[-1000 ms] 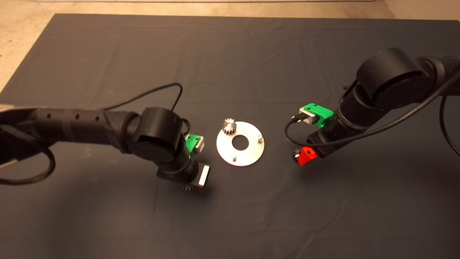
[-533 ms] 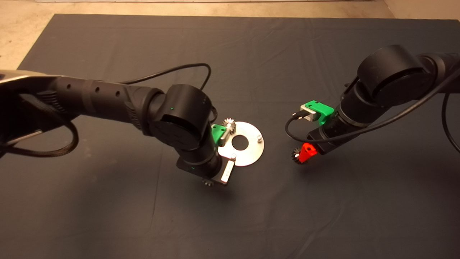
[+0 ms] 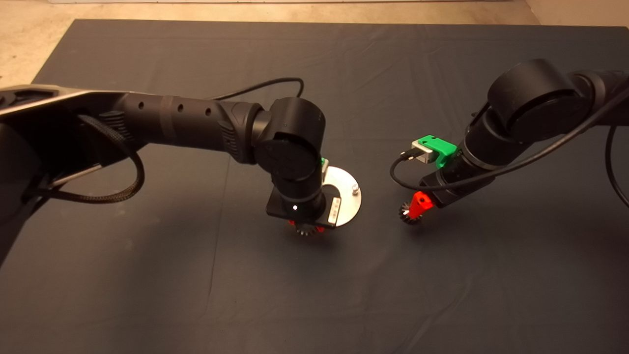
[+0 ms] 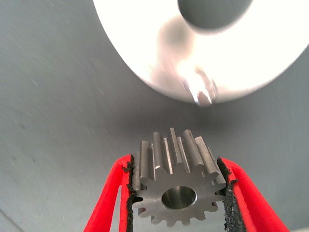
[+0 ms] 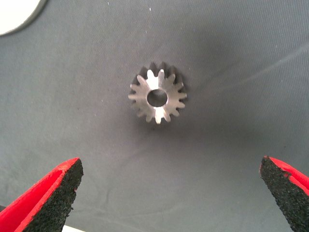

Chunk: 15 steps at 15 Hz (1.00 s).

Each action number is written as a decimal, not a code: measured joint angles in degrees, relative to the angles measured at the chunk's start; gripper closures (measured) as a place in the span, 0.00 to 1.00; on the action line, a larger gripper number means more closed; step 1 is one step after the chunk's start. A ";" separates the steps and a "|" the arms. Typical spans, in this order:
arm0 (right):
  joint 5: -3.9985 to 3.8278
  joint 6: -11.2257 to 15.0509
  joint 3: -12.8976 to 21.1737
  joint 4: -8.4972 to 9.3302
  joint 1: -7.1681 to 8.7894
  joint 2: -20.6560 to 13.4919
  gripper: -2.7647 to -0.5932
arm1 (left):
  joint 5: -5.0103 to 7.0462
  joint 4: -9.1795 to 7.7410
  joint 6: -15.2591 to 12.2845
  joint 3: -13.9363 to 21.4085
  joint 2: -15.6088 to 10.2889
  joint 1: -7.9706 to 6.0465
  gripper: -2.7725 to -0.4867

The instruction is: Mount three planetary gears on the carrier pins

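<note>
Gripping a small shiny metal toothed gear between its two red fingers, the left tool hangs at the near rim of the flat round silver metal disc that lies on the dark mat of the bench. The black pads press against the gear's teeth on both sides, so the fingers are closed only as far as the gear's width allows, and the gear's central hole faces the wrist camera. In the left wrist view, a short silvery pin stands up from the disc near its edge, just beyond the held gear and apart from it; the disc's large central hole also shows there. From above, the black left arm covers most of the disc, leaving bare a crescent on the right with a second short silvery stud standing on it.

The right tool is to the right of the disc, well apart from it, low over the mat. Its red fingers are spread wide with nothing between them. A second small metal toothed gear lies flat on the mat in line with the gap between those fingers, touching neither, its hole upward. In the head view this gear shows just beside the red fingertip.
</note>
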 joint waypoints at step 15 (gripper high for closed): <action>0.00 -0.02 -1.43 0.00 0.16 -0.13 0.01 | -0.28 -0.09 -3.80 -8.22 3.58 -0.05 0.83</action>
